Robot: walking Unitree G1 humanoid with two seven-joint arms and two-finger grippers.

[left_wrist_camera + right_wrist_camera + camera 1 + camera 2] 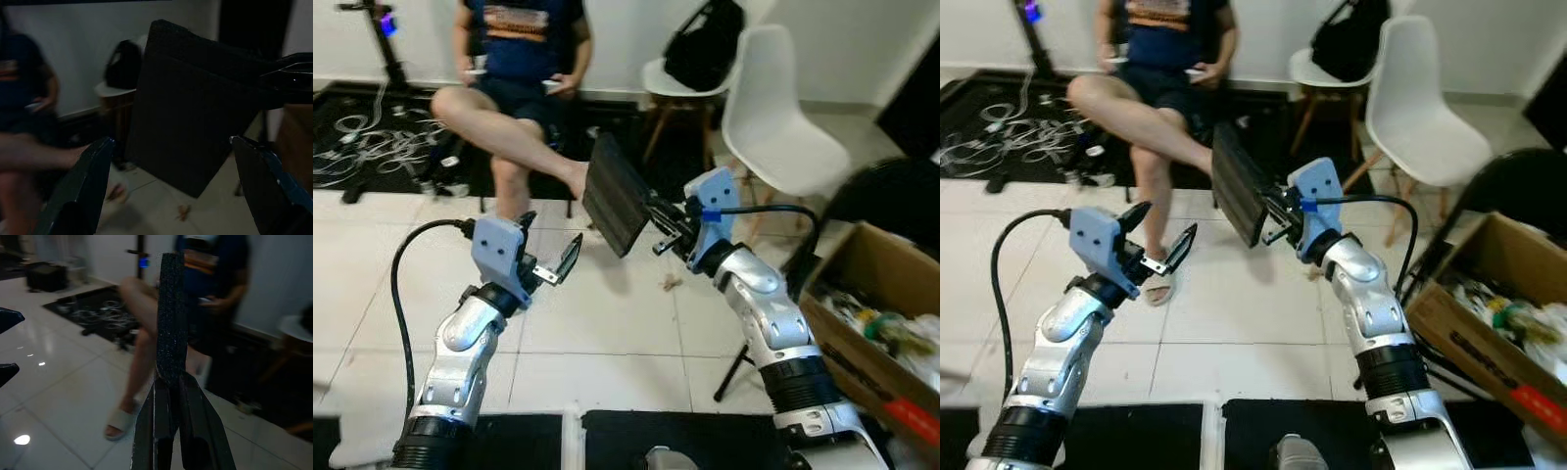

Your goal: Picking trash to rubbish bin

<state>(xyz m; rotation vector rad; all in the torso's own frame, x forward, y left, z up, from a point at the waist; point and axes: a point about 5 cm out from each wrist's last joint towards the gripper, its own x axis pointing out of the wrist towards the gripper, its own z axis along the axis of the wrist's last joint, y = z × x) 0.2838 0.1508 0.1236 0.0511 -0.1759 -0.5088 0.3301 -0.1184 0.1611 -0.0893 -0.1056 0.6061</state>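
White tiled floor (607,323) underfoot, with a small scrap of trash (672,283) lying on a tile near the middle. At the right edge sits an open cardboard box (876,294) stuffed with rubbish. Far left, a dark mat (372,147) covered in tangled white cables (362,147). Two white chairs (773,117) stand behind, and a seated person's sandal (1160,292) rests on the tiles.
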